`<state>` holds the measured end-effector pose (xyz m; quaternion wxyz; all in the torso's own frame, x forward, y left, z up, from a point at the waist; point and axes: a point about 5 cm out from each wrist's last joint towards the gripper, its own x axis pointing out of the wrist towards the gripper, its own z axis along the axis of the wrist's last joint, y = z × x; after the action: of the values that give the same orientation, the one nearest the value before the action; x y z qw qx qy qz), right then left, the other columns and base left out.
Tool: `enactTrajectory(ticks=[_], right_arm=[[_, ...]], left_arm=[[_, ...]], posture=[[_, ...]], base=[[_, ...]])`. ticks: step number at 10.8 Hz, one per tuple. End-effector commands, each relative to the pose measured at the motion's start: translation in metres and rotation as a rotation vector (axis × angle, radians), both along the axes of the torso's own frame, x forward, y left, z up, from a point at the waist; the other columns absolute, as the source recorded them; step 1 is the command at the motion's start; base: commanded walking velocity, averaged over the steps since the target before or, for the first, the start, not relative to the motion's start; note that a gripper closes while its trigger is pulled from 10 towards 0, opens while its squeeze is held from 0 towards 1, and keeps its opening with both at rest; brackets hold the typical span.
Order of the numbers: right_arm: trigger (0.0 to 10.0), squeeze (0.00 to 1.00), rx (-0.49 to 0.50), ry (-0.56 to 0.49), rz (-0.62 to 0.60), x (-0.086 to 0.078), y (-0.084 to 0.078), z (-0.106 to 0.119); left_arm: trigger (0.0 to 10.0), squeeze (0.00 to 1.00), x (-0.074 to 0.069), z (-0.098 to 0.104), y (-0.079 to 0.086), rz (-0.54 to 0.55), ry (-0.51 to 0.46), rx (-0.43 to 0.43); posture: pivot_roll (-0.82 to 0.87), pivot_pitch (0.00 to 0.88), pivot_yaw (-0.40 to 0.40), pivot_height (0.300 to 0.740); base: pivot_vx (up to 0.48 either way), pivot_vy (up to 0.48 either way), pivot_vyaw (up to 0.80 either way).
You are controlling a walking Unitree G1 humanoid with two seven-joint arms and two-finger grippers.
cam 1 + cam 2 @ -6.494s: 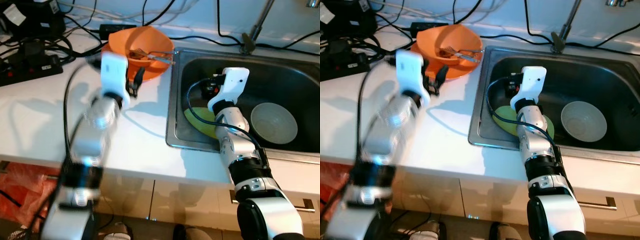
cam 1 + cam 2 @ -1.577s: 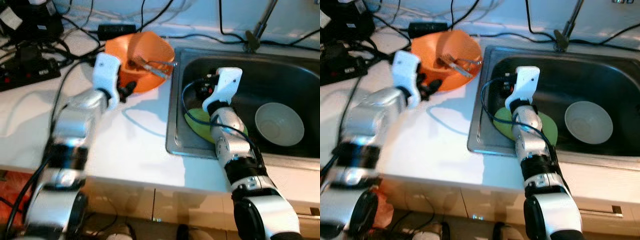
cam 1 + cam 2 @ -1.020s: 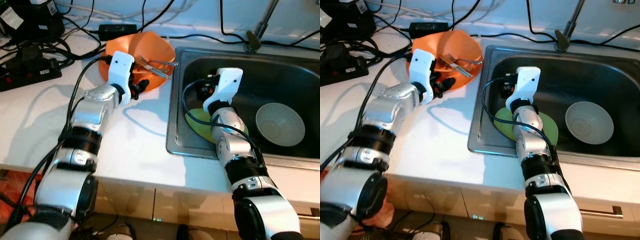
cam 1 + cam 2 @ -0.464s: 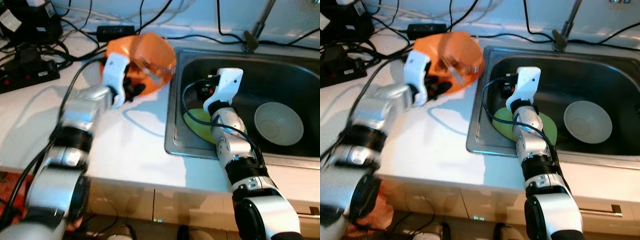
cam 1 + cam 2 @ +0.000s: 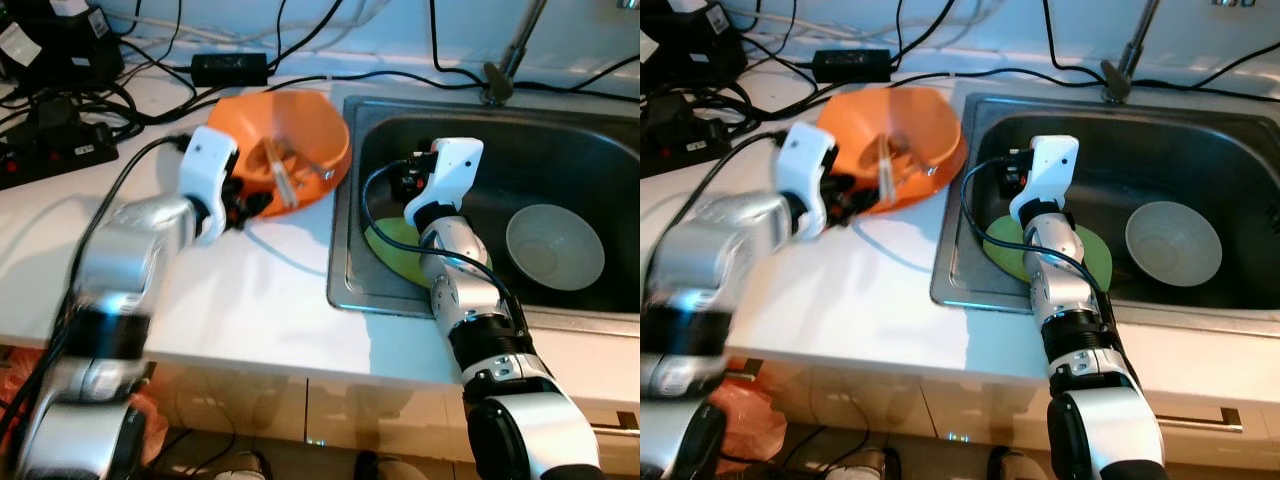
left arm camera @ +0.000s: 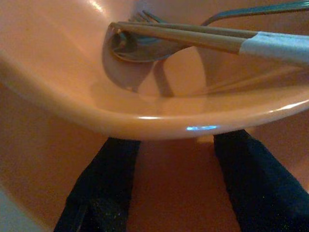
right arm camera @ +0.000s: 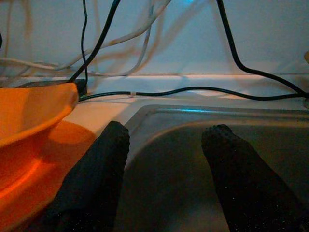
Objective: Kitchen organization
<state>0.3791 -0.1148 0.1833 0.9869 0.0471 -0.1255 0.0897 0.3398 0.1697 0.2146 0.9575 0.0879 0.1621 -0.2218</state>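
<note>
From the left eye view, an orange bowl sits on the white counter just beside the rim of the steel sink; a wooden utensil and a metal fork lie inside it; the left gripper reaches to the bowl's near edge; the right gripper hangs over the sink's left part, above a green plate on the sink floor; a pale bowl lies further right in the sink, well apart from the plate; black cables and a power strip crowd the back left of the counter.

The right eye view gives the same layout; the orange bowl looks tipped, its near side low by the left gripper; the tap's stem rises behind the sink.

In the left wrist view, the two black fingers stand apart beneath the bowl's near rim, spread against its outer wall; whether they press on it I cannot tell; the fork and wooden utensil lie together in the bowl's hollow.

In the right wrist view, the right gripper's fingers are spread wide with nothing between them; beyond them lie the sink's back edge, the bowl's side and cables along the wall.
</note>
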Motion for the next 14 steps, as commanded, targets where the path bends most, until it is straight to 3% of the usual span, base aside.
enactTrajectory(ticks=[1,6,9,14], right_arm=[[10.0,0.00,0.009,0.040,0.001,-0.003,0.000,-0.013],[10.0,0.00,0.011,0.053,0.011,-0.002,0.001,-0.015],[10.0,0.00,0.011,0.058,0.020,-0.001,0.003,-0.015],[10.0,0.00,0.008,0.063,0.020,0.001,0.002,-0.014]], left_arm=[[10.0,0.00,-0.009,-0.016,0.002,-0.001,0.100,0.017],[10.0,0.00,-0.061,-0.017,-0.003,0.035,0.153,0.006],[10.0,0.00,-0.074,-0.015,-0.005,0.068,0.156,0.004],[10.0,0.00,-0.070,0.008,0.003,0.157,0.015,0.053]], posture=[[0.18,0.126,0.021,0.740],[0.23,0.141,0.004,0.740],[0.24,0.151,-0.003,0.740],[0.25,0.153,-0.022,0.740]], base=[[0.000,0.000,0.00],[0.000,0.000,0.00],[0.000,0.000,0.00],[0.000,0.000,0.00]])
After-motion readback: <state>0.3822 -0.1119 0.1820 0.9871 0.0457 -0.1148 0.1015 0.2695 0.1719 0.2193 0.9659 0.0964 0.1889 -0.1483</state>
